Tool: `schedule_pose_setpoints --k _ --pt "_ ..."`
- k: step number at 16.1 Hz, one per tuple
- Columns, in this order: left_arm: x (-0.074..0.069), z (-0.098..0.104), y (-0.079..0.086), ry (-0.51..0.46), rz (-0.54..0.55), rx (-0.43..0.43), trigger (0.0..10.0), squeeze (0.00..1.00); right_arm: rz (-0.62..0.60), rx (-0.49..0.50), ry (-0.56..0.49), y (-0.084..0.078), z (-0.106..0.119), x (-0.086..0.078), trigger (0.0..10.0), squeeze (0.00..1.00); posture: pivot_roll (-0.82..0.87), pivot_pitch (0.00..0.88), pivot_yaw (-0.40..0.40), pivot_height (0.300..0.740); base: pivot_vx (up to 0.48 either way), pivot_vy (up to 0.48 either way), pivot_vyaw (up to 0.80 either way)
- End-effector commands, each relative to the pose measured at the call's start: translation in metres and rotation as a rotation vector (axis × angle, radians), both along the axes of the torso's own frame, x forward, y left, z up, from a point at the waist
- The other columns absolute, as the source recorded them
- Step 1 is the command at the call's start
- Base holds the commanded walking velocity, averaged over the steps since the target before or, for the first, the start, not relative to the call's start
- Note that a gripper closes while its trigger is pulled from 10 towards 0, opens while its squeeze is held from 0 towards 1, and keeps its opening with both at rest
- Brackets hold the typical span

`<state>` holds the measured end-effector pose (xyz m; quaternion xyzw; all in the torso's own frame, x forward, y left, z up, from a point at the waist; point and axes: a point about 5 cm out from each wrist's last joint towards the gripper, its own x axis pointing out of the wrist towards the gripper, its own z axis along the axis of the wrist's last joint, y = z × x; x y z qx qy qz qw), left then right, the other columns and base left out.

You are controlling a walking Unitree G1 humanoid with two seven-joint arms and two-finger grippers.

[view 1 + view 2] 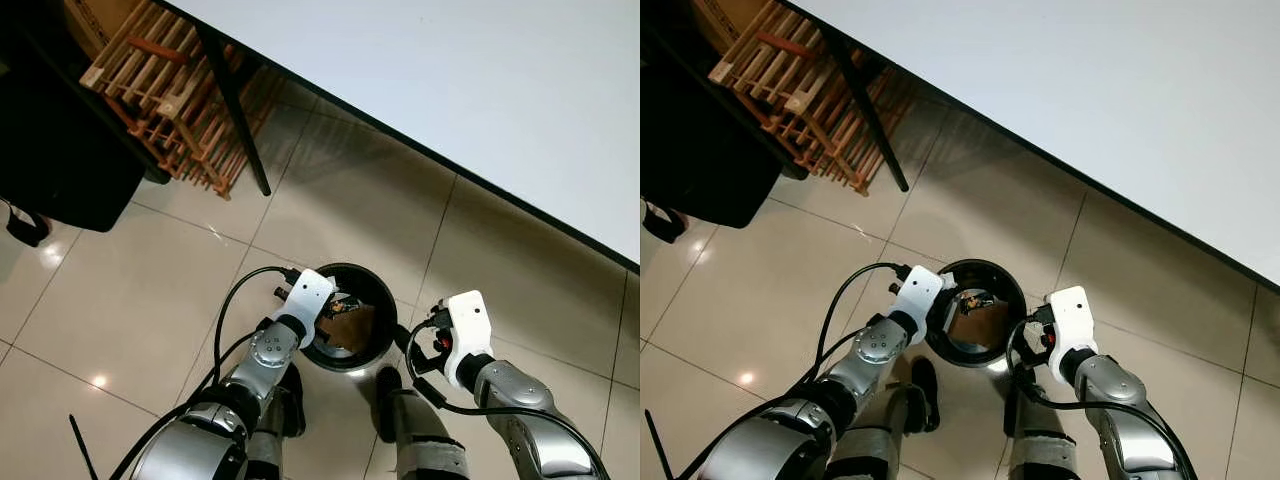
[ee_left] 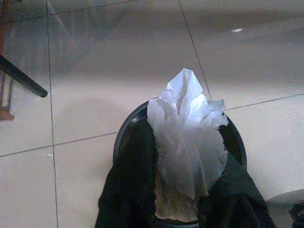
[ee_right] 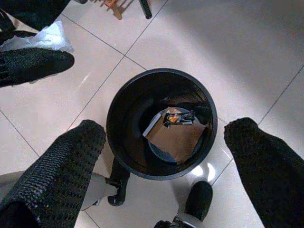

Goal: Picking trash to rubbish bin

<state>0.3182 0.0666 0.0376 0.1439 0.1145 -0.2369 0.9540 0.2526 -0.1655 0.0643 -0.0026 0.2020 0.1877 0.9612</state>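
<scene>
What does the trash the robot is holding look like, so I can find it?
Look at the round black rubbish bin on the tiled floor by the robot's feet. Beside its rim the left gripper pinches a crumpled white tissue between two black fingers. It is the only soft white scrunched thing there.

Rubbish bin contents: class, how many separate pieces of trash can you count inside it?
3: a brown cardboard sheet on the bottom of the rubbish bin, a dark crumpled wrapper on its upper edge, a pale strip beside it. More may lie hidden beneath.
</scene>
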Motion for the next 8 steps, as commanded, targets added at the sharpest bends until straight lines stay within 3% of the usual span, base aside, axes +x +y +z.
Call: schedule_pose_setpoints --k 1,8 --pt "-0.0097 -0.0132 0.0021 0.059 -0.003 0.003 10.0 1.0 -0.009 0.007 0.038 -0.0003 -0.006 -0.0072 10.0 0.0 -0.04 0.437 0.084 0.74 0.0 0.0 0.0" --pt "-0.0091 -0.0119 0.001 0.064 -0.021 -0.014 10.0 1.0 -0.01 0.011 0.036 0.0013 -0.0063 -0.0062 10.0 0.0 -0.04 0.434 0.088 0.74 0.0 0.0 0.0"
